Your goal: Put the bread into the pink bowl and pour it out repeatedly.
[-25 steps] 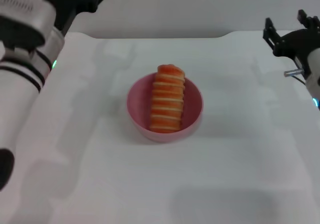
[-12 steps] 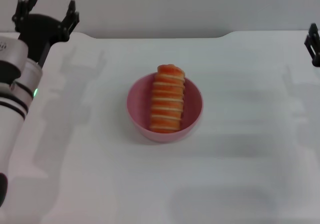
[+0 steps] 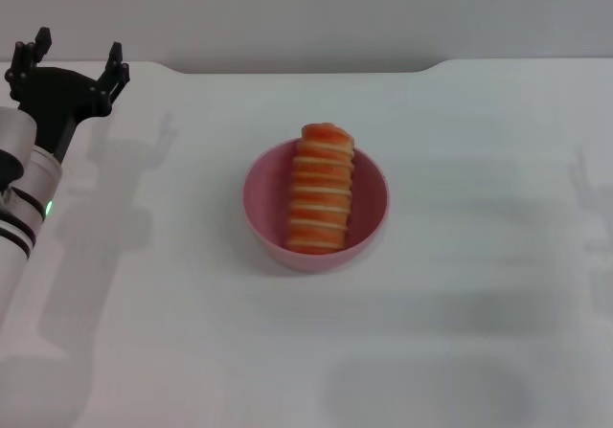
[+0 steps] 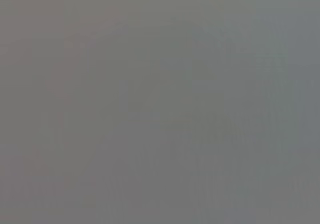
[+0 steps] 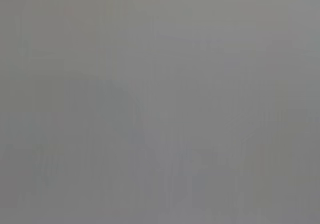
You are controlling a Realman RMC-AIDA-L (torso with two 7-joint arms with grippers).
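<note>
The bread (image 3: 321, 191) lies lengthwise in the pink bowl (image 3: 263, 208), its far end poking up over the back rim. The bowl sits near the middle of the white table (image 3: 460, 332). The left gripper (image 3: 69, 56) hangs over the far left corner, well apart from the bowl, fingers spread and holding nothing. Both wrist cameras show only a grey blur, perhaps bare table.

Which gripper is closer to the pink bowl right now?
Left. The left gripper hangs open at the table's far left corner, well apart from the pink bowl holding the bread. The right gripper is out of view.
</note>
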